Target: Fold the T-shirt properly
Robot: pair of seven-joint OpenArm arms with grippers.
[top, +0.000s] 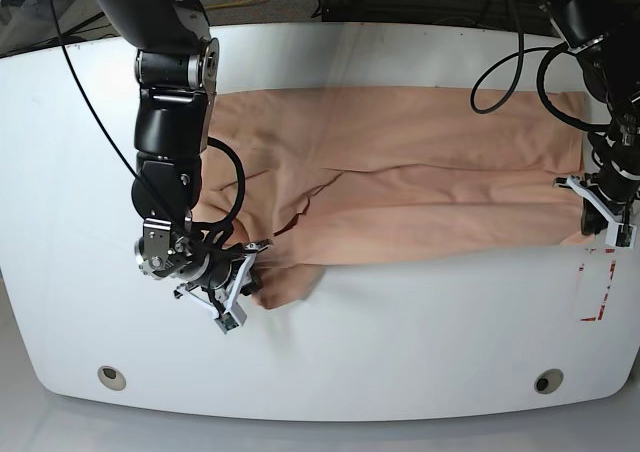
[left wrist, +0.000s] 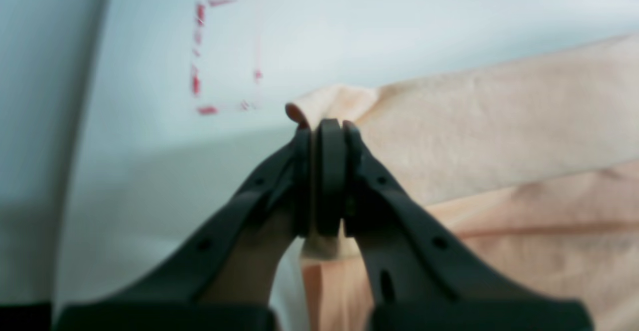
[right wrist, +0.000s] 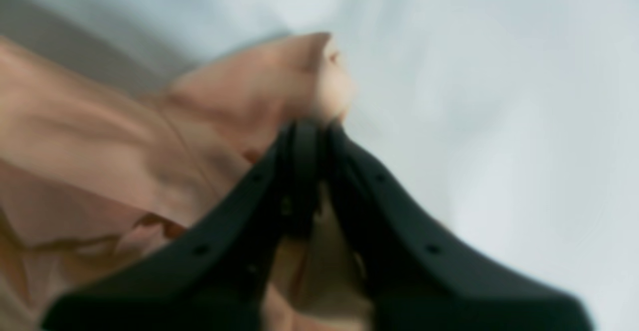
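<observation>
The left gripper point(left wrist: 327, 124) pinched the T-shirt point(left wrist: 499, 126); the right gripper's point(right wrist: 322, 129) hold, I couldn't tell. Cloth between them wanted even tension.

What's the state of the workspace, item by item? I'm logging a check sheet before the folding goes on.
Surface: white table, rounded near corners, two round inserts near that edge, red rectangular marking by the left gripper.
Job's things: peach T-shirt, spread wide with creases; a flap hangs past the right gripper; no print seen.
Clutter: nothing seen.
Left gripper: jaws closed on the shirt's edge.
Right gripper: shirt fabric between its fingertips; blurred, so grip firmness cannot be told.
Cables: black cables loop along both arms, one curving over the shirt.
Surroundings: grey floor at the near side; dark cables and equipment beyond the far edge.
</observation>
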